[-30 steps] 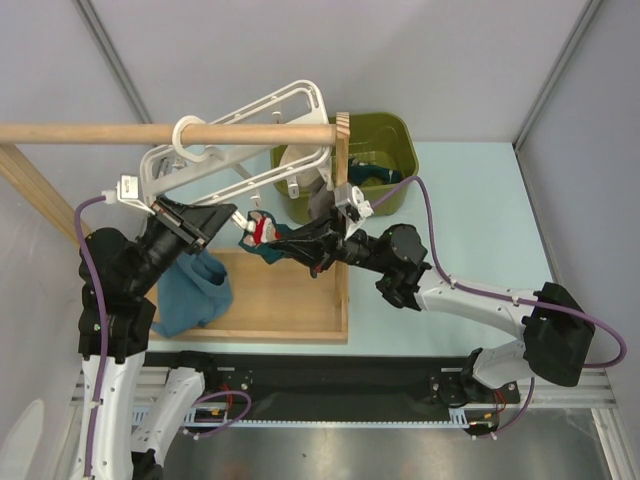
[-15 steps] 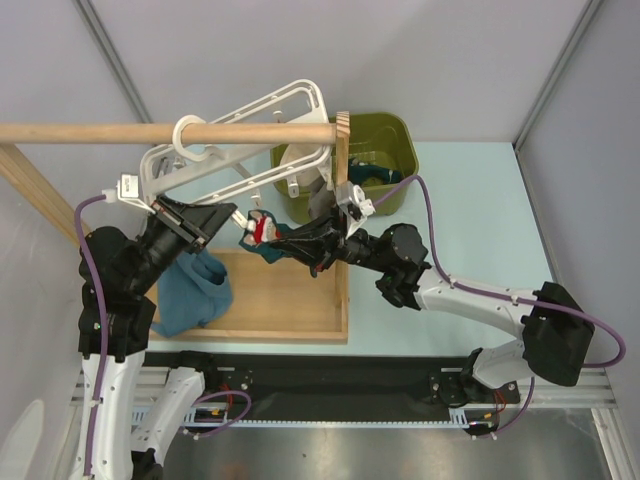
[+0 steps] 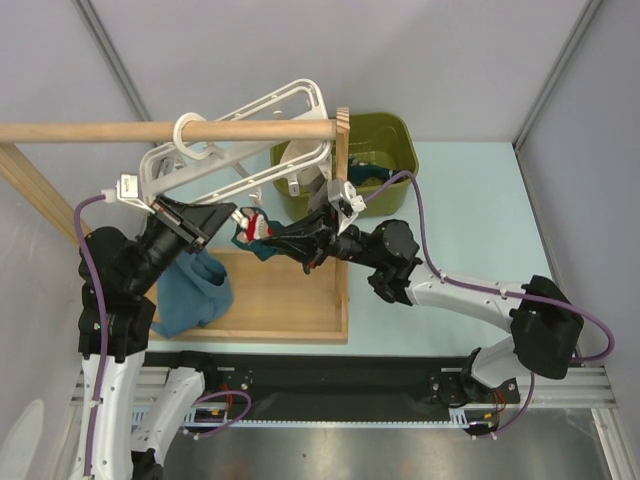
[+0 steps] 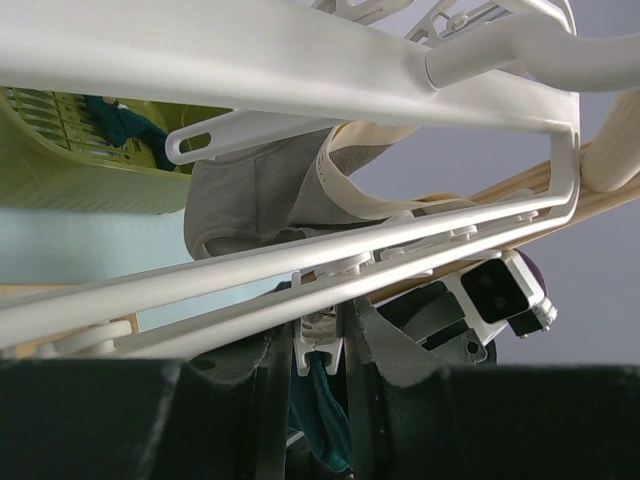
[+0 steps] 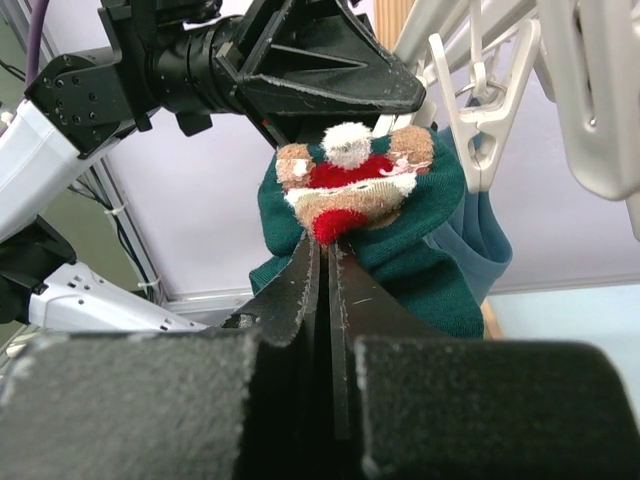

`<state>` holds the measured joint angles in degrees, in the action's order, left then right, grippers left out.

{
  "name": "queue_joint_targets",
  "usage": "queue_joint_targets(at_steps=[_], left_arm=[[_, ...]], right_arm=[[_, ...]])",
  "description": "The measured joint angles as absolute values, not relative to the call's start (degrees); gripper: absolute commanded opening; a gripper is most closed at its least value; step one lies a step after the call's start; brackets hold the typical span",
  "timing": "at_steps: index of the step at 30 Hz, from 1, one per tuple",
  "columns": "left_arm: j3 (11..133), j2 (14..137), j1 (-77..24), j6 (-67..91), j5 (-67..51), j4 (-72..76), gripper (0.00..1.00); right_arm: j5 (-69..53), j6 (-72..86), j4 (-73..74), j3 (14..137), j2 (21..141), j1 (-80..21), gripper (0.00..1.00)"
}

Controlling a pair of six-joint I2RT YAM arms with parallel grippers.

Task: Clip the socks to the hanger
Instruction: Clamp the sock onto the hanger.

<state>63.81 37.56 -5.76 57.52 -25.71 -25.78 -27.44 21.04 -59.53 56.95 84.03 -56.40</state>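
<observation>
The white hanger hangs by its ring hook on the wooden rod. My left gripper is shut on one of its clip pegs. In the left wrist view the jaws flank the peg, and teal fabric hangs right under it. My right gripper is shut on a dark teal sock with a red-and-white patch. It holds the sock up against the left gripper's jaws. A second, bluer sock hangs to the left, below my left gripper.
A green basket behind the rack holds more teal socks. A grey and cream cloth hangs from the hanger. A blue sock hangs over the wooden base tray. The rack's wooden post stands beside my right wrist.
My right arm has moved left and a little away from me, bringing the patched sock closer to the left gripper. The left arm and hanger have not visibly moved.
</observation>
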Motion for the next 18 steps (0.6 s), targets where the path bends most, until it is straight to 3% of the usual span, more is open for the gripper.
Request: queue_joint_targets(at_steps=[18], left_arm=[[63.42,37.15,-5.76,57.58,-25.69,-25.15,0.00]], right_arm=[[-27.35,21.54,-61.06,59.55,86.15,-56.77,0.00]])
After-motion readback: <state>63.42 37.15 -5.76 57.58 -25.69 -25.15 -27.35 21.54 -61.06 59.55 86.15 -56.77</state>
